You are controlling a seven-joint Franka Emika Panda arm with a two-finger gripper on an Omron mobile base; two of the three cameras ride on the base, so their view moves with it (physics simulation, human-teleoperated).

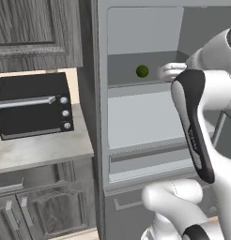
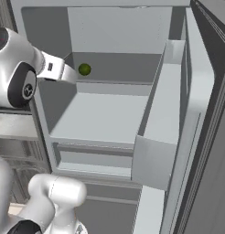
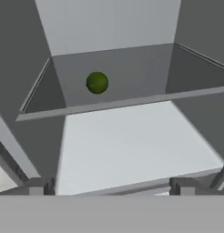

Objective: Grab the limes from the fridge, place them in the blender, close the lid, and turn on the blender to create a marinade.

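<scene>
- The fridge (image 1: pixel 136 117) is standing open, with its door (image 2: pixel 196 137) swung out at 3 o'clock in the right base view.
- One lime (image 1: pixel 142 71) sits in the dark recessed compartment at the back, above the pale shelf (image 3: pixel 132 145). In the hand view it's up at roughly 11 o'clock from centre, well apart from the fingers.
- I can only spot that single lime (image 2: pixel 84 69); the compartment is shadowy, so I can't swear it's the darker or the brighter one.
- The gripper (image 3: pixel 109 186) points into the fridge, with the fingers (image 3: pixel 38 186) spread wide at the bottom corners of the hand view and nothing between them.
- The white arm (image 1: pixel 202 93) reaches in from 3 o'clock in the left base view.
- A black toaster oven (image 1: pixel 33 105) sits on the tabletop (image 1: pixel 42 150) at 9 o'clock, beside the fridge.
</scene>
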